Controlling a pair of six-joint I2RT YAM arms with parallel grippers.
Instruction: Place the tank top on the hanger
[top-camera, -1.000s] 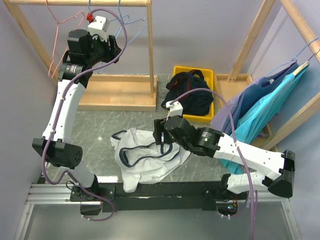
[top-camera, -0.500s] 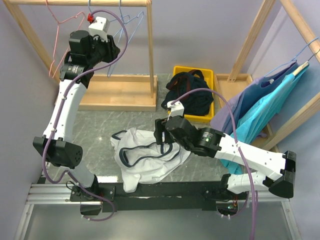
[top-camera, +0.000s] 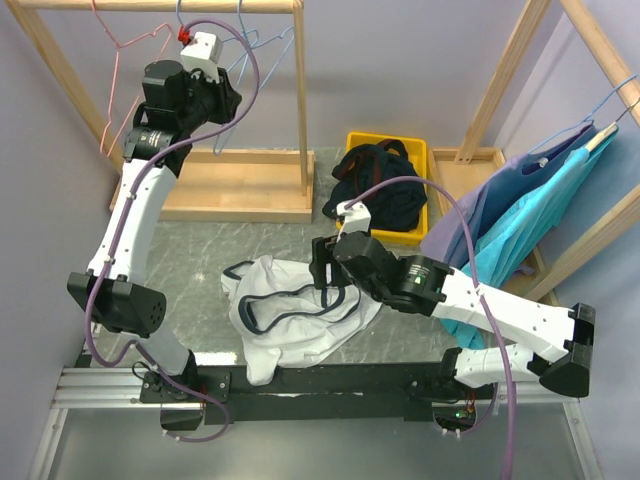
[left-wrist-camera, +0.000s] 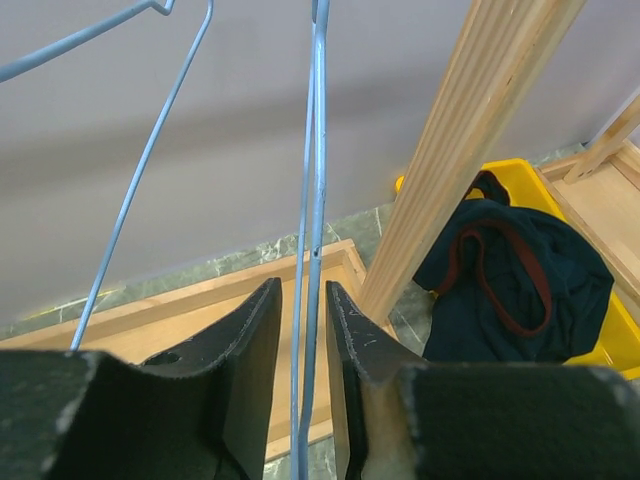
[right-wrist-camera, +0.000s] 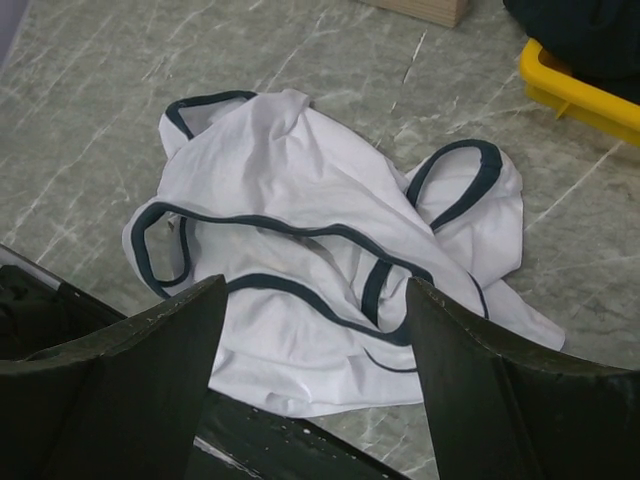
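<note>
The tank top lies crumpled on the table near the front edge, white with navy trim; its print is hidden. In the right wrist view the tank top is spread below the jaws. My right gripper is wide open and empty just above its right part, and the right gripper touches nothing. My left gripper is raised at the wooden rack. Its jaws stand narrowly apart around the light-blue wire hanger, with gaps on both sides of the wire at the left gripper. The hanger hangs from the rail.
A second blue hanger and a pink hanger hang on the same rack. A yellow bin holds a dark navy garment. Teal and purple shirts hang at the right.
My left gripper has risen slightly at the rack and the blue hanger's lower part has swung right. The right gripper has shifted very little over the tank top.
</note>
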